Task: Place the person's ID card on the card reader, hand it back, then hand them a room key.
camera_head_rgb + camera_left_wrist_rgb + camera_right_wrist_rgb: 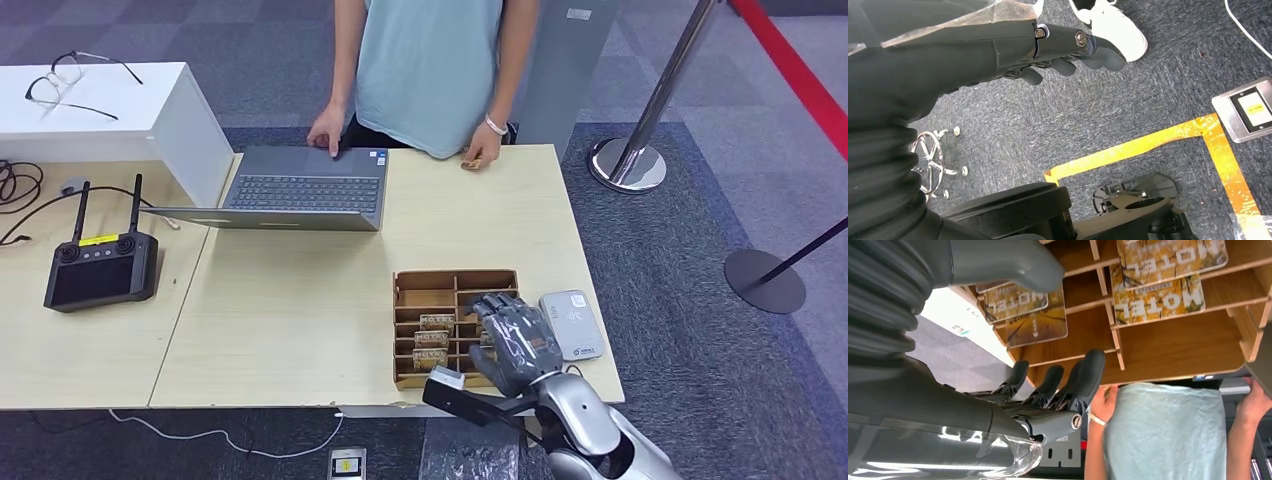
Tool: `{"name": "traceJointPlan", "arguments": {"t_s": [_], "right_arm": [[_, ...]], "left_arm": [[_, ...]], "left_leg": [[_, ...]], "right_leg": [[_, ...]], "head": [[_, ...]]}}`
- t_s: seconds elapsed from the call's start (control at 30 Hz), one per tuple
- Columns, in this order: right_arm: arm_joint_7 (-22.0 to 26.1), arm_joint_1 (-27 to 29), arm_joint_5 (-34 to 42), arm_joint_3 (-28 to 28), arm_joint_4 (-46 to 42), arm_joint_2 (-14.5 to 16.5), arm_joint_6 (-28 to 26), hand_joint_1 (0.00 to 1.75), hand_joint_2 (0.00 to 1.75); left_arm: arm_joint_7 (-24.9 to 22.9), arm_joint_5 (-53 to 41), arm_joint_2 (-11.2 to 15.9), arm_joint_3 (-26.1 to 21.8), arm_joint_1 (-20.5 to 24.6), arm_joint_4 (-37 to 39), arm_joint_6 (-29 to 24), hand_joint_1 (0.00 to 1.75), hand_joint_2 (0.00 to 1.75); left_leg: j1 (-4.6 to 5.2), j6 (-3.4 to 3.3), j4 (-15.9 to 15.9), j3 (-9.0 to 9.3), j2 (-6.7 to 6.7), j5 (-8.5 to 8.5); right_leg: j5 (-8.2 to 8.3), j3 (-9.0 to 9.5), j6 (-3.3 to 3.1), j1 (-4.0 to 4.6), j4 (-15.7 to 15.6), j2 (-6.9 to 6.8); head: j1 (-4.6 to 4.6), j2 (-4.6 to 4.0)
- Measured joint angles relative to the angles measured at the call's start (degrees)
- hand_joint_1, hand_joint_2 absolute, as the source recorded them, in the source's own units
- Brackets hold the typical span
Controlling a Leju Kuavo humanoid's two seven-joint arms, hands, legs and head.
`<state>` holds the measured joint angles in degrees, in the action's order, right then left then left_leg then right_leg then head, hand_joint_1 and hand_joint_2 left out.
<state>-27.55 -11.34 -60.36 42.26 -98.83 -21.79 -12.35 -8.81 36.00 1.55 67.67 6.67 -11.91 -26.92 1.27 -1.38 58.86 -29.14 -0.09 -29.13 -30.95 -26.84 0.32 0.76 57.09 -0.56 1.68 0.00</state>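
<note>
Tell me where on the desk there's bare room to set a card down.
The widest bare patch lies between the laptop and the card box, reaching the near edge. Another strip runs from the laptop's right side to the person's hand. It is crowded at the near right corner: box, card reader and the right robot hand.

A light wooden table carries an open laptop at its far edge, a compartmented wooden card tray near the right front, and a white card reader just right of the tray. A second table on the left (butted against the first) holds a black remote controller, cables and a white box.
</note>
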Motion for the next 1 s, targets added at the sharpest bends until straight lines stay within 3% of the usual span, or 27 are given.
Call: {"name": "traceJointPlan", "arguments": {"t_s": [0.3,0.7,1.0], "right_arm": [[-0.63,0.0,0.36,0.21,0.54,-0.02,-0.58,0.48,1.75],[-1.93,-0.48,0.47,-0.07,0.51,-0.22,-0.94,0.65,1.75],[-2.96,-1.25,0.82,-1.55,-0.09,-1.5,-0.84,0.55,1.75]], "left_arm": [[-0.02,-0.09,0.0,0.0,-0.01,0.0,0.41,0.0,1.75],[-0.33,-0.37,0.05,0.0,-0.03,0.0,0.65,0.0,1.75],[-0.34,-0.41,0.09,0.0,-0.07,0.0,0.65,0.0,1.75]], "left_leg": [[0.0,0.0,0.0,0.0,0.0,0.0],[0.0,0.0,0.0,0.01,0.01,0.0],[0.0,0.0,0.0,0.02,0.01,0.0]], "right_leg": [[0.0,0.0,0.0,0.0,0.0,0.0],[0.0,0.0,0.0,0.0,0.0,0.0],[0.0,0.0,0.0,-0.01,-0.01,0.0]], "head": [[0.0,0.0],[0.0,0.0],[0.01,0.0]]}}
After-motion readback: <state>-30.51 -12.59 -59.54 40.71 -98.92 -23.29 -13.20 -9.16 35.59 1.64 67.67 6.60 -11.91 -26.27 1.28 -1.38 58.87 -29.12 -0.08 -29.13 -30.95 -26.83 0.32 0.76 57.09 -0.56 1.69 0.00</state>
